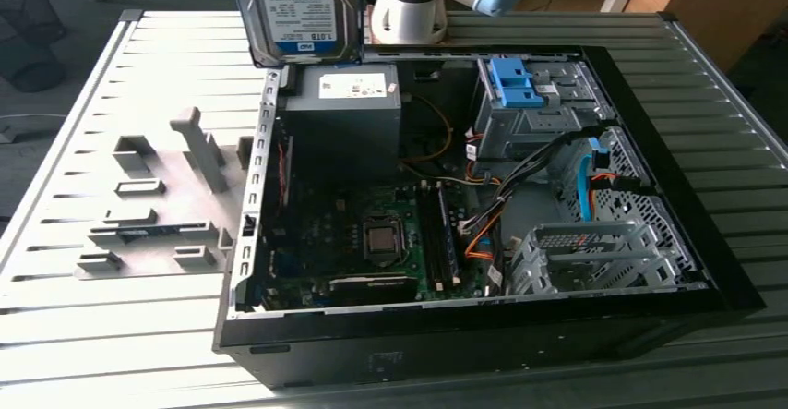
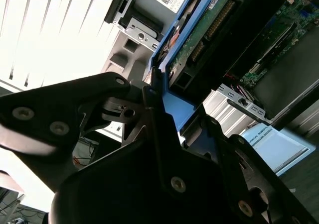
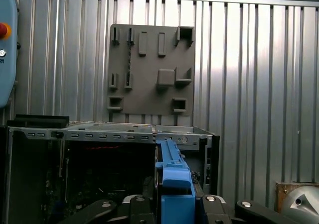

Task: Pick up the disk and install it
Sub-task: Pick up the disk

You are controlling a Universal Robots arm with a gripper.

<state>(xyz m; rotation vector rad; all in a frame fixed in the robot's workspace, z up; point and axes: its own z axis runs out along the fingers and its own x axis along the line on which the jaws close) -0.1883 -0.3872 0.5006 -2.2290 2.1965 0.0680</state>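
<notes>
Nearest the lens in both wrist views, the gripper (image 3: 174, 206) is seen with its jaws pinching the disk (image 1: 308, 12) by its blue frame. In the exterior view the disk is held upright in the air, label outward, over the far corner of the case (image 1: 493, 344), just above the grey box (image 1: 351, 104). Taken from the exterior view's left, the fixture plate (image 1: 148, 215) on the table (image 1: 99, 354) lies well apart and is little threatened. The case wall (image 1: 261, 169) stands close below the disk and could be struck by the frame's lower edge if the disk is lowered before it is carried inward. A hold taken on plastic alone may be judged liable to slip or twist, and a fall would land on the grey box or the board (image 1: 369, 234). Further right, the blue bracket (image 1: 515, 81) sits atop the bay, and the cables (image 1: 591, 174) near it could be snagged or trapped if the disk is brought in skewed.
</notes>
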